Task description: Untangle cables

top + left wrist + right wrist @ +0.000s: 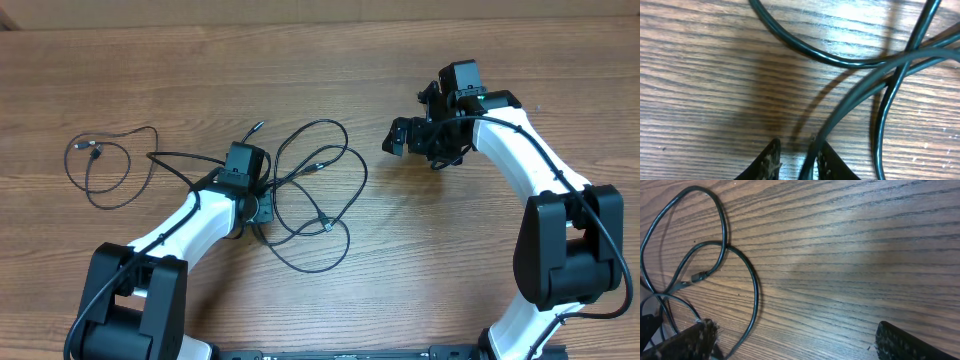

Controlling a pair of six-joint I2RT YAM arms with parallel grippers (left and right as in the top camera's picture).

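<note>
Though overhead hides it, left hand (799, 161) nearly pinches a cable (850, 97); right hand (795, 342) gapes empty.

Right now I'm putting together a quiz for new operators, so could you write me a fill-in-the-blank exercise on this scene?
1. The right gripper hangs over bare table with its jaws wide ___.
2. In the left wrist view, one cable runs ___ the left gripper's fingers.
3. Seen from overhead, the tangle lies nearer the ___ gripper.
Missing words: open; between; left.
</note>
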